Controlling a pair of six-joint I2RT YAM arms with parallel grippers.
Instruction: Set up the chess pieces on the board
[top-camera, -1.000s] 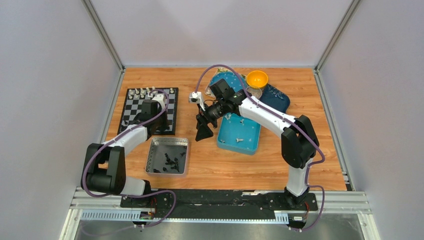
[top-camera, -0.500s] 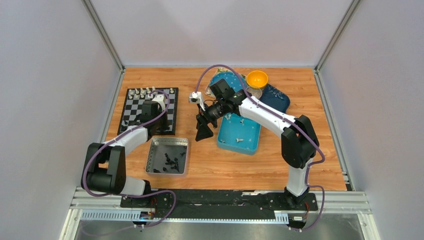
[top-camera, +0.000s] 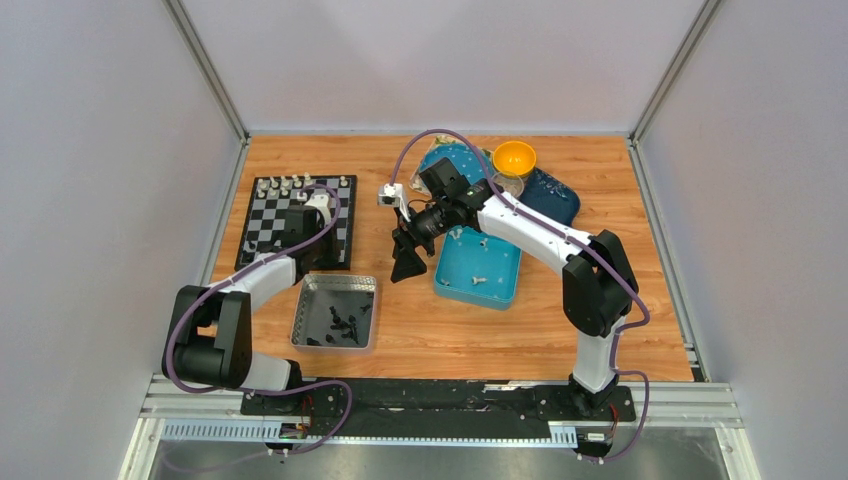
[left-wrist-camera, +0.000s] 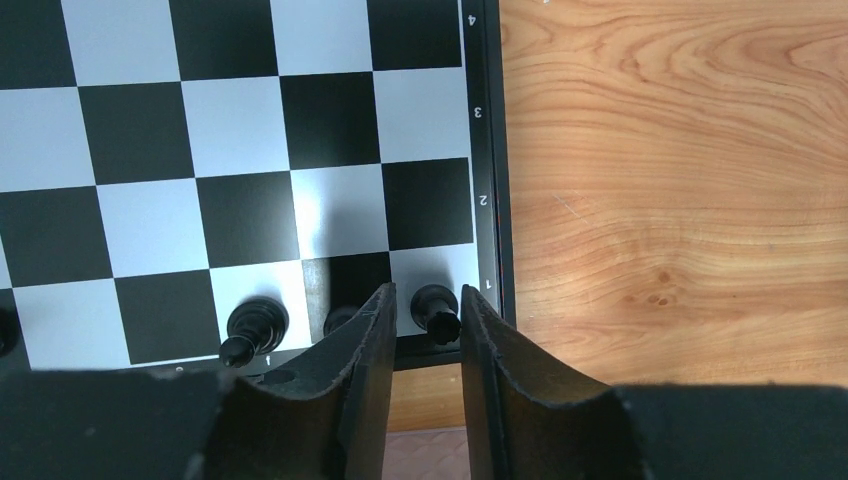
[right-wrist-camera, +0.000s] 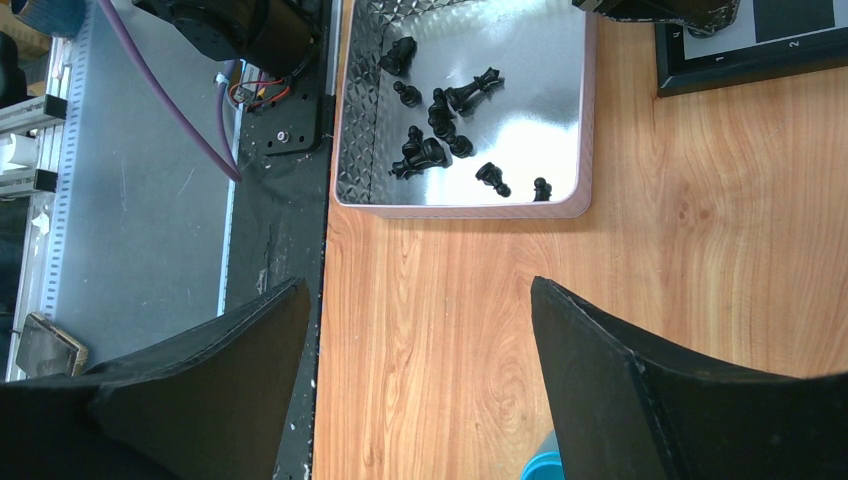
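The checkered board (top-camera: 270, 215) lies at the back left and also shows in the left wrist view (left-wrist-camera: 240, 130). Cream-white pieces (top-camera: 300, 184) line its far row. My left gripper (left-wrist-camera: 425, 300) is low over the board's near right corner. Its jaws stand narrowly apart around a black piece (left-wrist-camera: 437, 312) that stands upright on the corner square. Three more black pieces (left-wrist-camera: 250, 325) stand in the same row, one partly hidden behind my left finger (left-wrist-camera: 365, 340). My right gripper (right-wrist-camera: 418, 285) is wide open and empty above bare wood, seen from above (top-camera: 407, 262).
A silver tray (top-camera: 300, 310) in front of the board holds several loose black pieces (right-wrist-camera: 440, 110). A blue square tray (top-camera: 500, 262) right of my right gripper holds a few white pieces. An orange bowl (top-camera: 514, 157) and a dark blue tray (top-camera: 555, 195) sit behind it.
My left gripper has shifted slightly toward the board's near edge. The right arm has not moved.
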